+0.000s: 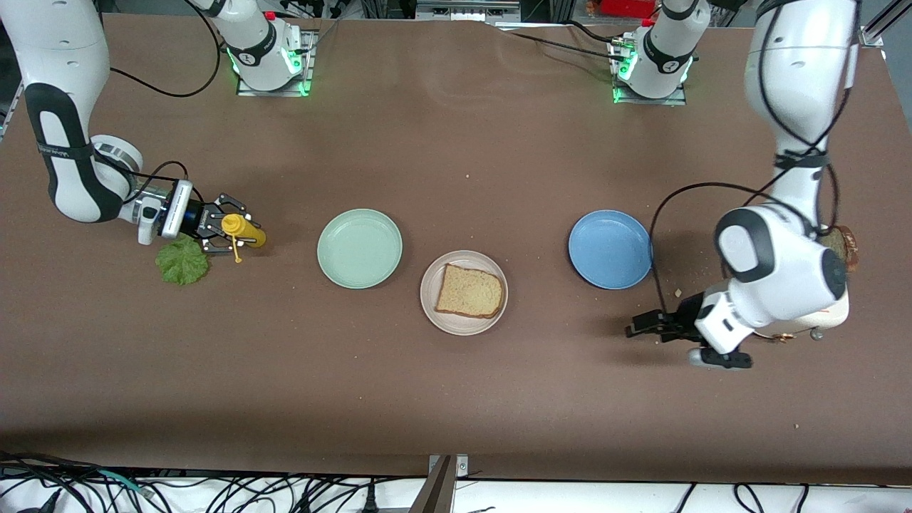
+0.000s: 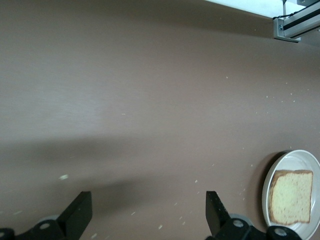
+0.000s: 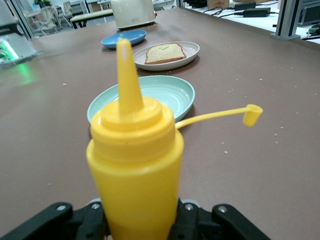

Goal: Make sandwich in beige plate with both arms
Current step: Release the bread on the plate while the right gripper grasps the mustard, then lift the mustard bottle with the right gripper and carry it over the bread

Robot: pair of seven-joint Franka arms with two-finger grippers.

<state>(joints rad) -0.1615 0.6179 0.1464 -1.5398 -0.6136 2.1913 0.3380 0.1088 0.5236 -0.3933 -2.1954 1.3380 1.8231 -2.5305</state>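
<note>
Hovering over bare table toward its own end: left gripper (image 1: 645, 329), fingers spread, nothing held; bread slice (image 1: 469, 291) on beige plate (image 1: 432, 303); lettuce leaf (image 1: 182, 261) on the table; right gripper (image 1: 229, 231), fingers clasping yellow squeeze bottle (image 1: 244, 230) beside the lettuce

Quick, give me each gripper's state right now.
Left gripper: open, holding nothing, over bare table at the left arm's end.
Right gripper: shut on the yellow mustard bottle, beside the lettuce leaf.
</note>
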